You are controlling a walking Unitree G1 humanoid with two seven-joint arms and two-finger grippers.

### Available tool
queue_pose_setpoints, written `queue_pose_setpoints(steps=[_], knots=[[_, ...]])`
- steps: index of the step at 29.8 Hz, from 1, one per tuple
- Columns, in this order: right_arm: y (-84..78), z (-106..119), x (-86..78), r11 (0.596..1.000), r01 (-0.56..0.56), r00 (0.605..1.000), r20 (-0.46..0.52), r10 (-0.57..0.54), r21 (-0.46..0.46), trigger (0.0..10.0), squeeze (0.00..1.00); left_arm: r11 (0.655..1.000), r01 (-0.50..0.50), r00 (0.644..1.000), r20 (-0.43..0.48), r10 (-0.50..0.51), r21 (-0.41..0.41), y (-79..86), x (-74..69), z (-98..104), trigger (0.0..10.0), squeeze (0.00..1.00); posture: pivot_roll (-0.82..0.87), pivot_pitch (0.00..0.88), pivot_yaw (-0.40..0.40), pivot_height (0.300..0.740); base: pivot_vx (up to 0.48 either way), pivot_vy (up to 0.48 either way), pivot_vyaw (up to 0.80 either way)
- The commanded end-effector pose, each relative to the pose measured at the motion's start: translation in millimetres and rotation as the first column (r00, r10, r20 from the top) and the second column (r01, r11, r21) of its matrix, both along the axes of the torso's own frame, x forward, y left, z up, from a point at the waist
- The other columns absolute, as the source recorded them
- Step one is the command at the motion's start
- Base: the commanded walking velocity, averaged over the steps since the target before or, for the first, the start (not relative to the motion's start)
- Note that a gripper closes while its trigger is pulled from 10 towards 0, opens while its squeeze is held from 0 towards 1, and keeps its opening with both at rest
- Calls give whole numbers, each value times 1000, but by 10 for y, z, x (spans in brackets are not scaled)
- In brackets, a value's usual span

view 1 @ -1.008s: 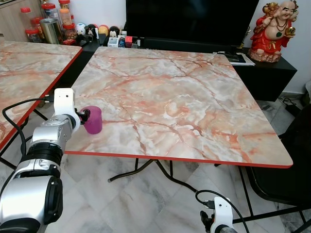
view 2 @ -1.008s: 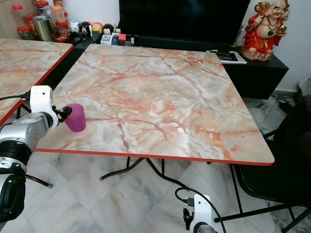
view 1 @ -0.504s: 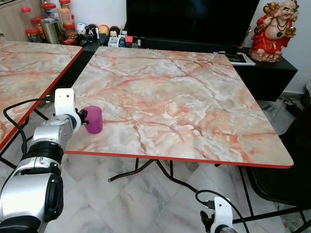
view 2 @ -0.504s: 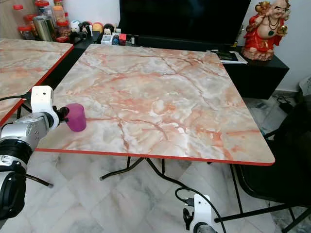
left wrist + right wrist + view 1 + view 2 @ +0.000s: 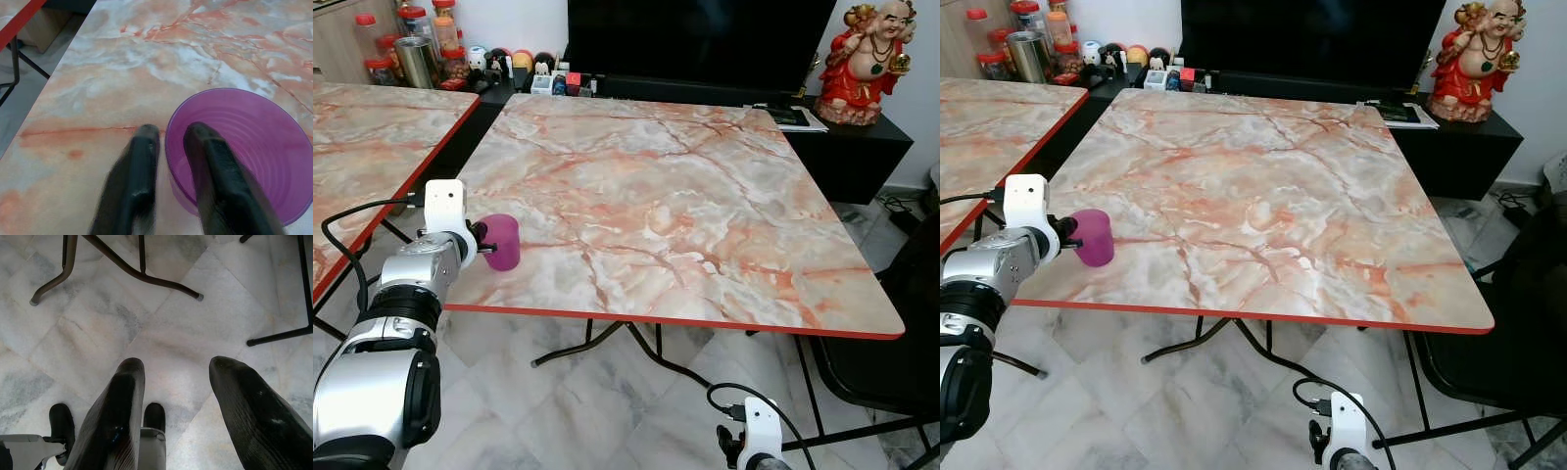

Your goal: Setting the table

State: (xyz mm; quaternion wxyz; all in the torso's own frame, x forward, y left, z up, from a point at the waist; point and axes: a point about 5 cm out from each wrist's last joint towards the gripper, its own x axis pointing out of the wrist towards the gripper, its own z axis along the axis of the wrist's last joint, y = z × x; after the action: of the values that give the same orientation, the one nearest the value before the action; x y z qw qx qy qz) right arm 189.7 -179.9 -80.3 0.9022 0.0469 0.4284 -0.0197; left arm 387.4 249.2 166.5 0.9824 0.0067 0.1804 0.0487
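Purple plastic cup (image 5: pixel 502 242), judged light, thin-walled and easily crushed, is straddled at its rim by the left claw (image 5: pixel 168 142), one finger inside, at the bench's (image 5: pixel 685 196) eight o'clock corner. The right claw (image 5: pixel 178 396) hangs spread over floor.

You get bright, even room light with soft shadows under the table (image 5: pixel 685 196). Your head views are sharp. In the left wrist view, the near black fingers (image 5: pixel 132 186) blur.
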Motion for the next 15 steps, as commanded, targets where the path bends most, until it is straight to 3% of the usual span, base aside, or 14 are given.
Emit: queue_pose_setpoints(steps=[1, 8, 15], knots=[[-23, 7, 8, 1000, 9, 1000, 4, -9, -5, 10000, 0, 1000, 19, 1000, -1, -19, 25, -49, 27, 25, 0, 0, -57, 0, -69, 740, 0, 0, 0], [-24, 14, 23, 1000, 9, 1000, 7, -9, -5, 10000, 0, 1000, 5, 999, 35, -6, 21, -42, 42, 76, 0, 0, -57, 0, -70, 740, 0, 0, 0], [-35, 11, 15, 1000, 7, 1000, 3, -7, -7, 10000, 0, 997, -62, 972, 223, 71, -47, 26, 69, 311, 0, 0, -55, 0, -75, 740, 0, 0, 0]])
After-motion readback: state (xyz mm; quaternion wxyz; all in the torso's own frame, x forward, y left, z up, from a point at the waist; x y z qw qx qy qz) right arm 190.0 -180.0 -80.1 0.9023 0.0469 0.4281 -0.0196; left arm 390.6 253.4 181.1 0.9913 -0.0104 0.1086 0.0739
